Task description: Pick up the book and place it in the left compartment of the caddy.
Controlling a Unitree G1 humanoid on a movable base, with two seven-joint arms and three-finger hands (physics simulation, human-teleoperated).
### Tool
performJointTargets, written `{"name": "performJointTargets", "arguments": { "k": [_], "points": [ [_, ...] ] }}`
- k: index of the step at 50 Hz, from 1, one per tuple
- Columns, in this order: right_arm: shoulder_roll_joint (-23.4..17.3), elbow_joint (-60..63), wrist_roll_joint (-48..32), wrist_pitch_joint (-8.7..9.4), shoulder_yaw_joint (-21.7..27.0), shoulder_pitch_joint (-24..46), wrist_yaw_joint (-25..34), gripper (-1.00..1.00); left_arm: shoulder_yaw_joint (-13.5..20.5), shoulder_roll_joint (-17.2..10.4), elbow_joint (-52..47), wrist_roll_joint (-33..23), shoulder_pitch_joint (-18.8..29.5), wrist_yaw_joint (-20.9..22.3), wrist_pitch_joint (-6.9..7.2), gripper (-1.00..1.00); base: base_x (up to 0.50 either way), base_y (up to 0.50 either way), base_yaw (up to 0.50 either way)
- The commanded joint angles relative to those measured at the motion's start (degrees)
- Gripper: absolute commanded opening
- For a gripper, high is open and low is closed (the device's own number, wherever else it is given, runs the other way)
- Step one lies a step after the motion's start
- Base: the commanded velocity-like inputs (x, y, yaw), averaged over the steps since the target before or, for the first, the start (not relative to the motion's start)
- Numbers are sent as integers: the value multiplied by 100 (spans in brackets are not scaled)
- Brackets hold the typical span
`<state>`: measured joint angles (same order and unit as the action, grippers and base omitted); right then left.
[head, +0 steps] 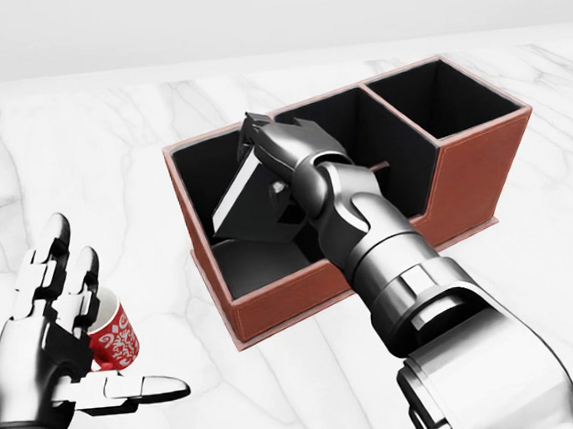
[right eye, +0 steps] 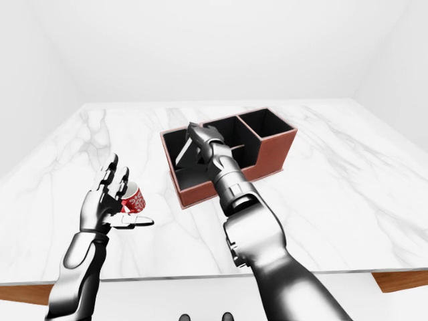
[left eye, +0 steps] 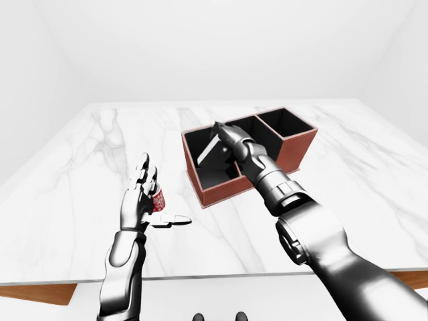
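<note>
A black book (head: 254,209) with a white page edge hangs tilted in the left end of the brown caddy (head: 298,292), its lower edge below the rim. My right hand (head: 265,146) is shut on the book's top edge, the forearm crossing the caddy's near wall. Whether the book rests on the compartment floor is hidden. My left hand (head: 84,333) is open at the lower left of the head view, fingers up and thumb out flat.
A small red patterned cup (head: 114,337) stands just behind my left hand's fingers. The caddy's middle and right compartments (head: 442,95) lie to the right. The white marble table (left eye: 348,200) stretches around; its near edge shows in the eye views.
</note>
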<state>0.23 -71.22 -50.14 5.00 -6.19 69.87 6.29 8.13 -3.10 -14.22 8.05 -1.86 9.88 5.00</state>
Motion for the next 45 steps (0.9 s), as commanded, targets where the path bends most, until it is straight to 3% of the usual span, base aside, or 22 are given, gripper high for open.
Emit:
{"name": "performJointTargets", "arguments": {
  "k": [1,27,45],
  "points": [
    [48,-58,-446,0,47,110,-115,-100,41,-19,43,41,55,13,0,100,0,0,0],
    [434,-267,-1043,0,-69,-19,-160,-100,63,-9,-167,113,-57,67,0,100,0,0,0],
    [422,-409,-1354,0,-57,-38,-323,-100,50,41,-463,114,-211,145,0,100,0,0,0]
  ]
}}
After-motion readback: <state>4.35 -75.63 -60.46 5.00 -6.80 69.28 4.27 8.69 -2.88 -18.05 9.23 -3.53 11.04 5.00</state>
